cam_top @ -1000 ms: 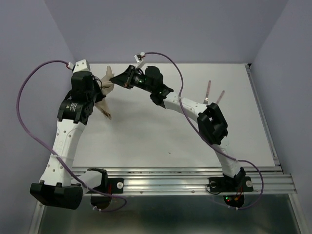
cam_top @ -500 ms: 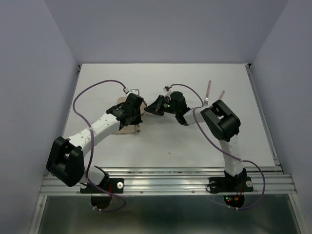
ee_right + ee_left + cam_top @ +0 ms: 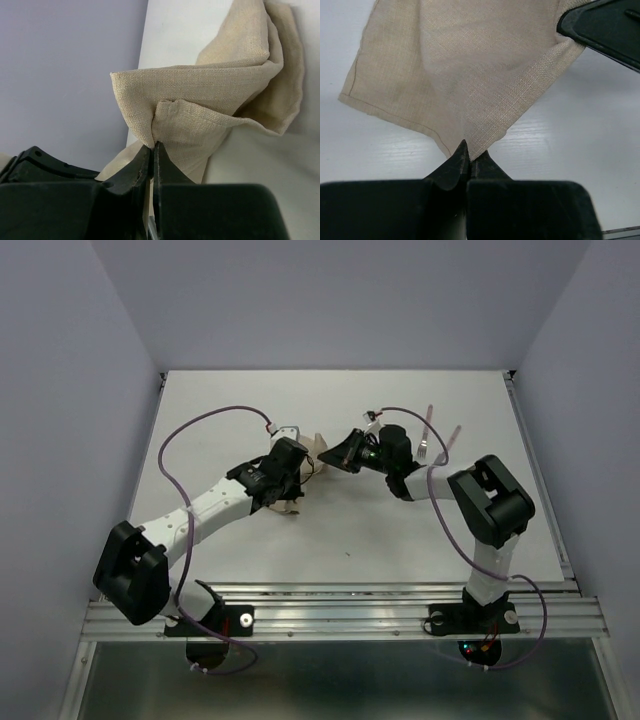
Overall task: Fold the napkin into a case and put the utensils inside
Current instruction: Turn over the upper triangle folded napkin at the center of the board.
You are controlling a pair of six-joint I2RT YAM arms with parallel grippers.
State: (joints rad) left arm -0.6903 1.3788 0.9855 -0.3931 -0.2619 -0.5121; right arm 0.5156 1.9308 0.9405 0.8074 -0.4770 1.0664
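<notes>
Napkin (image 3: 460,65) nearer centre than before; utensils (image 3: 429,418) only in top view.

We are looking into a robotics lab test cell: a white table (image 3: 350,530) boxed in by plain lavender walls (image 3: 60,390). The left arm (image 3: 215,502) and right arm (image 3: 490,502) are bolted to an aluminium rail (image 3: 340,602) at the near edge, and purple cables (image 3: 235,408) loop to their wrists.

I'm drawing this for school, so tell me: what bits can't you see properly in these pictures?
Top view: most of the napkin, covered by the left gripper and right gripper pinching it.
Top view: the utensils' near ends, partly behind the right arm; the fork's tines still show.
Left wrist view: the napkin's far side, cut off by the top edge.
Right wrist view: utensils out of frame.
</notes>
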